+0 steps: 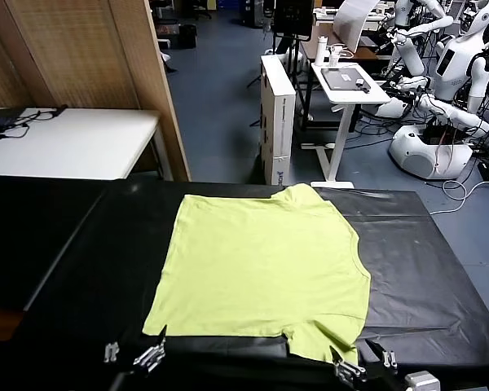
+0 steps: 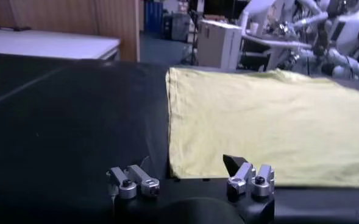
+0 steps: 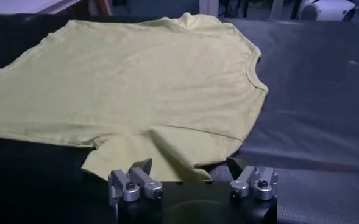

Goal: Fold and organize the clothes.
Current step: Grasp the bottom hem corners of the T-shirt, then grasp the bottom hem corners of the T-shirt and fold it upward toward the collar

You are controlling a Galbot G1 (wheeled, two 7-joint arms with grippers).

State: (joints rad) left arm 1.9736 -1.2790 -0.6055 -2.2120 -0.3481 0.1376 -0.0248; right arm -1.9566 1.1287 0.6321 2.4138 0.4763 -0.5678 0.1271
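Both grippers, left (image 1: 138, 356) and right (image 1: 363, 362), hovered spread-fingered at the black table's (image 1: 424, 269) near edge; the T-shirt (image 1: 265, 265) lay flat, its near sleeve probably rumpled, liable to bunch when folded.

Your head camera looks forward and down over the black worktop (image 1: 424, 269). Each wrist camera sits low behind its own pincer, close to the cloth. All three views share the yellow-green T-shirt (image 1: 261, 265).

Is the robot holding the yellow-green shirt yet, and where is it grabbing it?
No, nothing is held. The left gripper and right gripper are both open at the T-shirt's near edge.
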